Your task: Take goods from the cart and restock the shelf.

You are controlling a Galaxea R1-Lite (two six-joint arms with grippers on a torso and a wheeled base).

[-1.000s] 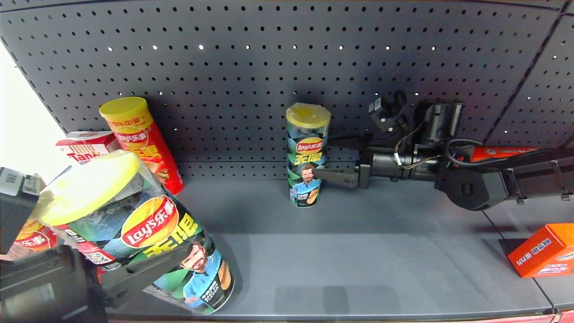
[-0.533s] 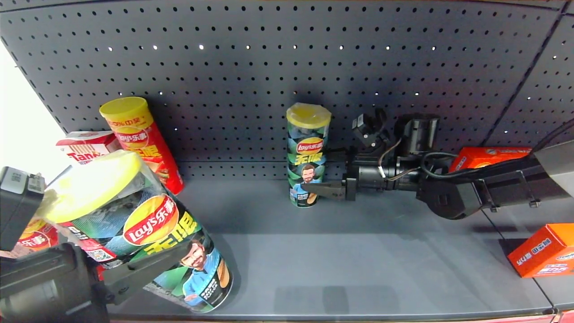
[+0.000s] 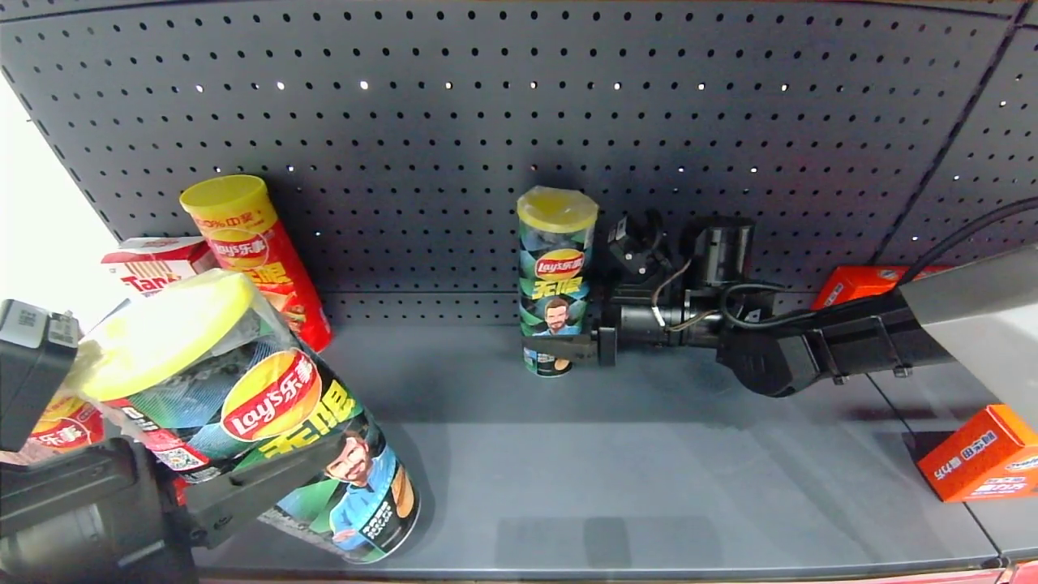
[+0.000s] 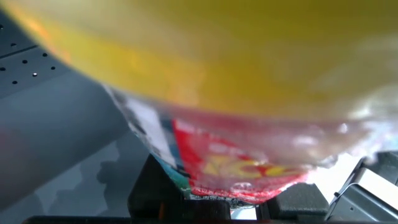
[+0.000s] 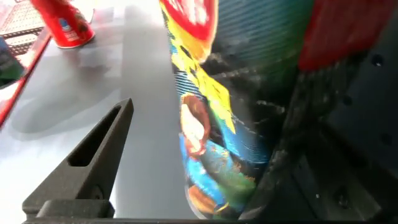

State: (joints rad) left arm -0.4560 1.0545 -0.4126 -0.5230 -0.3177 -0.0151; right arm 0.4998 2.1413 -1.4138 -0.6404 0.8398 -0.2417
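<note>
Left claw [image 3: 284, 474]: closed on the held can [image 3: 243, 405], which hangs tilted over the front left of the shelf [image 3: 649, 478], lid toward me. The can is wrapped in loose clear film.

Right claw [image 3: 559, 345]: open, jaws either side of the lower body of the standing can [image 3: 558, 268]. This can is upright at the back of the shelf, just before the pegboard [image 3: 486, 122]. In the right wrist view one finger [image 5: 87, 162] stands apart from the can wall; the other side lies close against it.

Handling, my judgement: both cans are light cardboard tubes, stiff across the wall but easy to dent if squeezed hard, with brittle contents. They are tall and narrow, so they tip readily. The film is probably slippery and may shift under the pads. Best hold is mid-body, across the round, with moderate force.

Room: open shelf floor lies between the two cans and toward the front edge. On the left, the red can [image 3: 259, 259] and a white-and-red box [image 3: 154, 264] are near the held can. The orange box [image 3: 977, 454] sits well apart on the right. The front lip is close under the held can, so it should be set down further in.
</note>
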